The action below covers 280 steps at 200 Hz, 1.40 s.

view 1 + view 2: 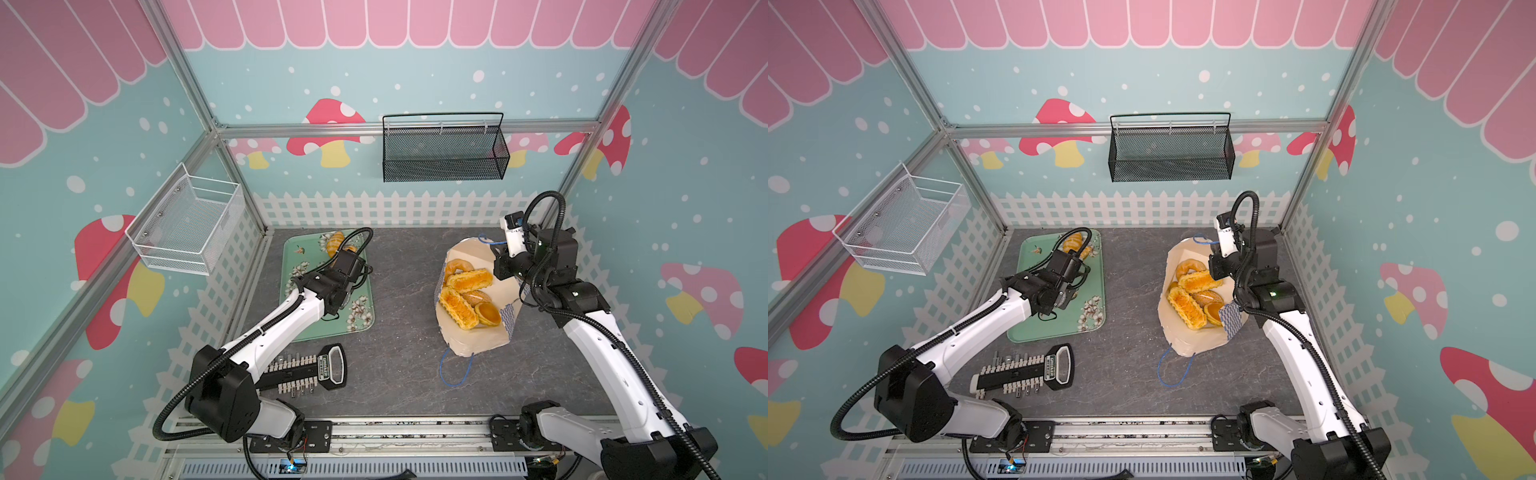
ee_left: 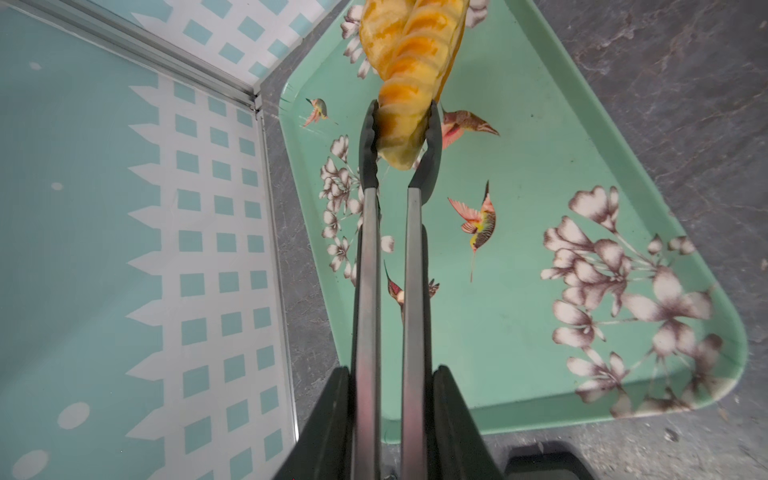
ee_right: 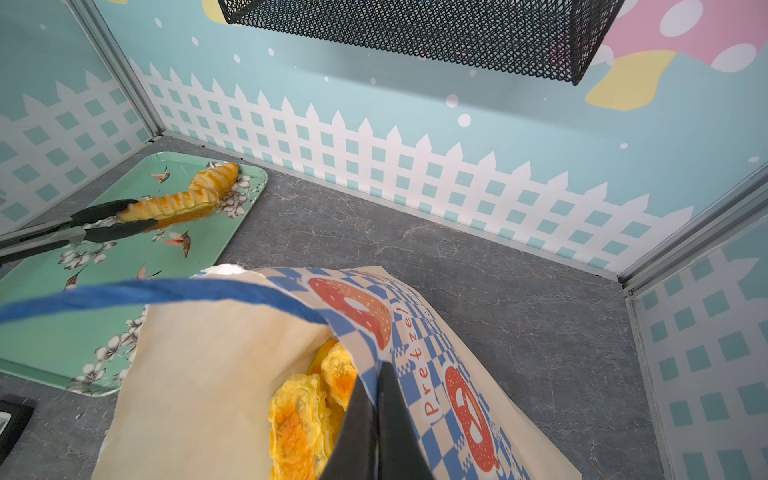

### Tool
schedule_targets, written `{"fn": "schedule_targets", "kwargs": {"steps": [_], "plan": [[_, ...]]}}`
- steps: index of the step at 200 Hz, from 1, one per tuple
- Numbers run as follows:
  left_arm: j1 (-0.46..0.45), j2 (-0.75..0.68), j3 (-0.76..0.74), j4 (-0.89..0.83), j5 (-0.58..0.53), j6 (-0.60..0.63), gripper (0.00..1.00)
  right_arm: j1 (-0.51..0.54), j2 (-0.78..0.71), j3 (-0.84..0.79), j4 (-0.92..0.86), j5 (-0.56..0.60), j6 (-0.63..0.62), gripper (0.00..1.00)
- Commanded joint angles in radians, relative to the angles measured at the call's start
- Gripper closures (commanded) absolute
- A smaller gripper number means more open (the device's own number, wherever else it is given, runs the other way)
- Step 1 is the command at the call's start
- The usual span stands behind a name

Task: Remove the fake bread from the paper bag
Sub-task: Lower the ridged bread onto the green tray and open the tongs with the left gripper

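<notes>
Left wrist view: the left gripper (image 2: 392, 415) is clenched on a pair of tongs (image 2: 368, 270), and the dark tips of the tongs are clamped on the near end of a ribbed long loaf (image 2: 409, 83). Most of the loaf reaches out beyond the tips, over the far corner of the green tray (image 2: 540, 166). In the right wrist view a croissant (image 3: 220, 174) lies on the tray just past the loaf's far end. Whether the loaf already touches the tray or the croissant I cannot tell.

The right gripper (image 3: 376, 415) is pinched tight on the checkered rim of the paper bag (image 3: 208, 374), holding its mouth open. More bread (image 1: 465, 299) lies inside the bag, just below those jaws.

The step in hand looks like setting the loaf down. Because it is gripped only at one end, it will tend to droop or pivot. It would be best to lower the tongs until the loaf's free end rests flat on the tray, beside the croissant rather than on top of it. Then ease the grip so the tips part gently, and draw the tongs straight back along their own line, so that they do not drag the loaf. The bag's mouth should stay held open for the next reach.
</notes>
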Motion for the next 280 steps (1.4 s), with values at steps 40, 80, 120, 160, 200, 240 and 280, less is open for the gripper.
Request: {"fn": "schedule_targets", "kwargs": {"steps": [40, 80, 120, 160, 200, 240, 280], "plan": [[-0.013, 0.042, -0.014, 0.052, -0.08, 0.009, 1.0, 0.005, 0.017, -0.002, 0.015, -0.007, -0.004, 1.0], [-0.075, 0.098, -0.038, 0.029, -0.137, -0.032, 1.0, 0.004, 0.016, -0.004, 0.015, -0.005, -0.004, 1.0], [-0.114, 0.158, -0.041, -0.028, -0.135, -0.108, 0.94, 0.005, 0.012, -0.007, 0.012, -0.003, -0.006, 1.0], [-0.115, 0.147, -0.018, -0.051, -0.034, -0.114, 0.8, 0.005, 0.011, 0.001, 0.009, -0.002, -0.011, 1.0], [-0.115, 0.121, -0.01, -0.056, 0.018, -0.12, 0.68, 0.005, 0.005, 0.001, 0.001, -0.002, -0.009, 1.0], [-0.108, 0.078, 0.005, -0.073, 0.053, -0.124, 0.59, 0.006, 0.001, 0.009, -0.004, -0.001, -0.008, 1.0], [-0.1, 0.042, 0.029, -0.104, 0.062, -0.124, 0.57, 0.005, 0.002, 0.012, -0.003, -0.012, 0.001, 1.0]]}}
